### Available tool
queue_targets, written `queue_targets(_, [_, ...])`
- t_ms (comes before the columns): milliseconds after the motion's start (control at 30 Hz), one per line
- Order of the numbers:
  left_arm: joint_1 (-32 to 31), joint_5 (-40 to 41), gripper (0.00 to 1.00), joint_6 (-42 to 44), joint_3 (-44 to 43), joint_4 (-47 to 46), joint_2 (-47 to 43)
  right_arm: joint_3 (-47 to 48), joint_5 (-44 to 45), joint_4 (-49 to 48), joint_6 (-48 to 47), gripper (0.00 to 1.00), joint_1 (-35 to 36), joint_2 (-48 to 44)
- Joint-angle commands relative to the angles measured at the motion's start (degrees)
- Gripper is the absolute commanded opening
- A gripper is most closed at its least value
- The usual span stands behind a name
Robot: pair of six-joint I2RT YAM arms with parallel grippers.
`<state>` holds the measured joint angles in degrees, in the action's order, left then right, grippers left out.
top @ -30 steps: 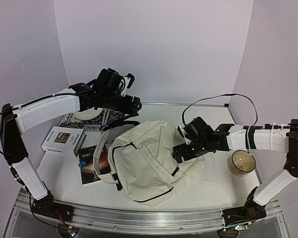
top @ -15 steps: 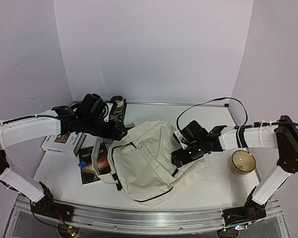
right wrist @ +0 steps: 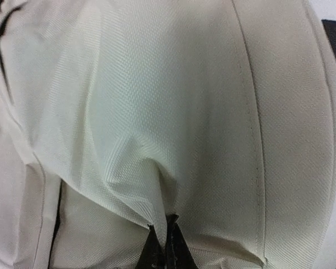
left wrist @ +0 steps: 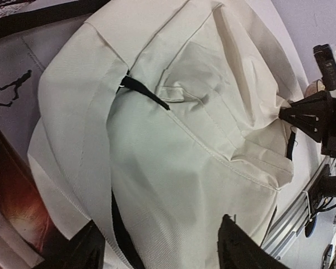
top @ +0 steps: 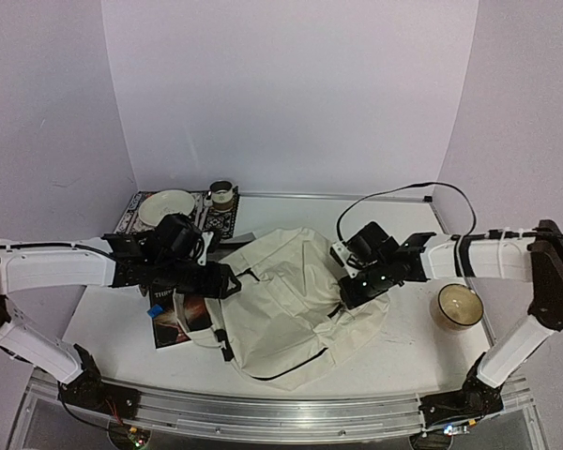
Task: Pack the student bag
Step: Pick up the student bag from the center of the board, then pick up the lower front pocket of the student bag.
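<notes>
Top external view: the large cream fabric backpack with black straps [top: 281,305] lies slumped in the middle of the white table [top: 403,366], between the arms. The right gripper [top: 349,286] is pinched tight on a fold of cloth at its right side. The left gripper [top: 227,281] hangs with jaws apart over its left edge, beside a dark glossy book [top: 174,319].

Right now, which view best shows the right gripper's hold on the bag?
Right wrist view: close up, the right gripper pinches a fold of the student bag. The left wrist view shows this small, at its edge; the top view from far.
</notes>
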<state>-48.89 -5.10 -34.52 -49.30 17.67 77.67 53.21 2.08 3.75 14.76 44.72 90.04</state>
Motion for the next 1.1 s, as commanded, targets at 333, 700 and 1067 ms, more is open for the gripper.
queue_targets(333, [-1.95, -1.38, 0.00, 6.29, -16.76, -7.30, 14.85, -3.28, 7.30, 8.67, 0.56, 0.00, -1.16, -28.00])
queue_targets(700, [-1.65, 14.09, 0.16, 4.35, -9.89, -5.34, 15.16, -11.40, 5.87, 4.62, 5.27, 0.00, -2.01, -33.20])
queue_targets(1067, [-7.26, 15.40, 0.57, 10.60, -3.21, -16.98, -0.57, -10.78, 0.52, 0.58, 4.56, 0.00, -2.01, -32.56])
